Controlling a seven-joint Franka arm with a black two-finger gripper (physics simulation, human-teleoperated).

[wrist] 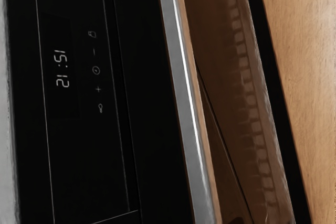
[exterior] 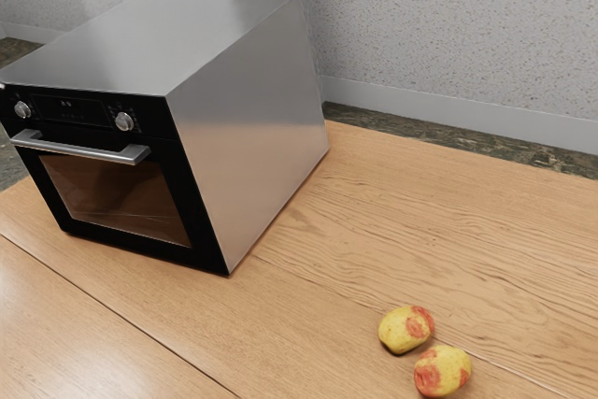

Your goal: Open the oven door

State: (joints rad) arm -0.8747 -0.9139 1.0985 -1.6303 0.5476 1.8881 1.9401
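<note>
Oven door (exterior: 194,203) is seen shut, set flush in the front of the steel-sided oven (exterior: 252,123) at the upper left of the exterior view. Its silver handle (exterior: 84,149) is fixed across the top of the door, above a brown-tinted window (exterior: 121,198) framed in black. Over the handle, a black control panel (exterior: 70,109) is fitted with two round knobs, the left knob (exterior: 22,110) at the frame's left edge and the right knob (exterior: 124,121) near the oven's corner.

In the wrist view, the same front is shown close up: the display (wrist: 62,69) can be read as 15:12, with a row of small symbols (wrist: 96,70) between it and the handle. Beyond the handle, a line of squarish shapes is made out in the window, though what they are cannot be told. Whether the pincer is wide or narrow cannot be told either.

The oven is carried by a wooden table (exterior: 374,221) marked with dark seams. Two yellow fruits blotched with red are laid at the lower right, the upper fruit (exterior: 406,329) just beside the lower fruit (exterior: 442,371). A speckled wall (exterior: 448,25), edged by a pale skirting (exterior: 467,117), is seen behind, at the upper right.
</note>
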